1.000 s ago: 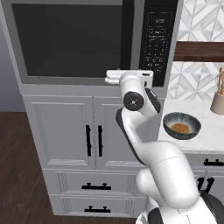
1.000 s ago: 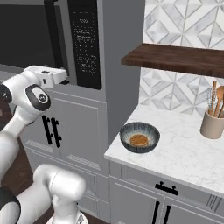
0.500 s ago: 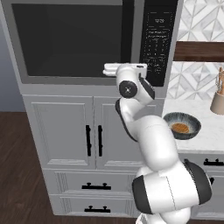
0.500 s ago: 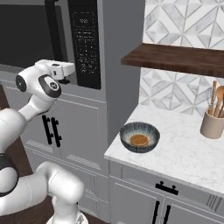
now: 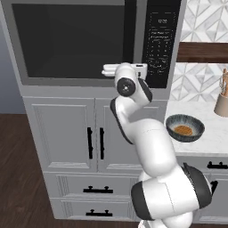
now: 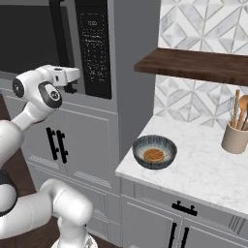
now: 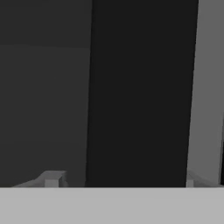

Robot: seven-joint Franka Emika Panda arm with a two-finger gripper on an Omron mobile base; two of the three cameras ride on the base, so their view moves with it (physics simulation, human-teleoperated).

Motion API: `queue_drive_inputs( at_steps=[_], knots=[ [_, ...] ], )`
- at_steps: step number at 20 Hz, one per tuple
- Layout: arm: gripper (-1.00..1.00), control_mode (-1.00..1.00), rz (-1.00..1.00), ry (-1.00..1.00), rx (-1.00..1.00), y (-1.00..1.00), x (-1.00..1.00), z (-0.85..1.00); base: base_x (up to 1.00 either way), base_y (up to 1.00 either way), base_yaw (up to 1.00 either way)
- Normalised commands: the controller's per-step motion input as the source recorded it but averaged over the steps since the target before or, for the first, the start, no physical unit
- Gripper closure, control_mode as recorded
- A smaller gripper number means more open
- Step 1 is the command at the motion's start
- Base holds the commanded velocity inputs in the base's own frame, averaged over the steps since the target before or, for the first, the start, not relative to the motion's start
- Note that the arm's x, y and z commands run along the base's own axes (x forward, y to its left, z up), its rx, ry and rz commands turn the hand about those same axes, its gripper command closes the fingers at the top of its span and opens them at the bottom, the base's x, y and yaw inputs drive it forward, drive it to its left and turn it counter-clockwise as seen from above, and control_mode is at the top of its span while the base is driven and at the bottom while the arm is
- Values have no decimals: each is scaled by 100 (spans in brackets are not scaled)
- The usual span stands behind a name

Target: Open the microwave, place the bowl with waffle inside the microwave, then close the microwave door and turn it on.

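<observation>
The grey microwave (image 5: 9, 49) is built in above grey cabinets, and its microwave door (image 5: 71, 44) is closed. A black bar handle (image 5: 130, 31) runs down the door's right side, next to the keypad (image 6: 94, 48). My gripper (image 6: 71, 87) is at the handle's lower end. In the hand view the gripper (image 7: 121, 181) is open, with the handle (image 7: 140, 92) between its fingertips (image 7: 52, 178) and a gap on one side. The dark bowl (image 5: 185, 127) stands on the marble counter to the right with the waffle (image 5: 182, 130) in it. From the right, the bowl (image 6: 155, 151) is near the counter's corner.
A tan utensil pot (image 6: 236, 138) stands at the counter's far right. A brown wooden shelf (image 6: 193, 65) hangs above the counter. Grey cabinet doors with black handles (image 5: 95, 142) are below the microwave, and drawers (image 5: 95, 190) sit under them.
The hand rose and moved forward to the lower end of the door handle. The arm swung in closer to the microwave. The bowl has not moved.
</observation>
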Motion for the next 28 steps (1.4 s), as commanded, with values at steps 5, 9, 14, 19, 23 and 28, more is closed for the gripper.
queue_drive_inputs(
  at_steps=[5, 9, 14, 19, 23, 28],
  knots=[
    [100, -100, 1, 14, -7, 100, 92, -41, 0, 0, 0],
    [100, -100, 9, 4, -7, 100, 50, -45, 0, 0, 0],
    [100, -100, 19, 0, -13, 100, -6, -56, 0, 0, 0],
    [100, -100, 16, 0, -19, 100, -39, -57, 0, 0, 0],
    [100, -100, 16, 4, -21, 100, -69, -36, 0, 0, 0],
    [100, -100, 14, 9, -23, 100, -97, -30, 0, 0, 0]
  ],
)
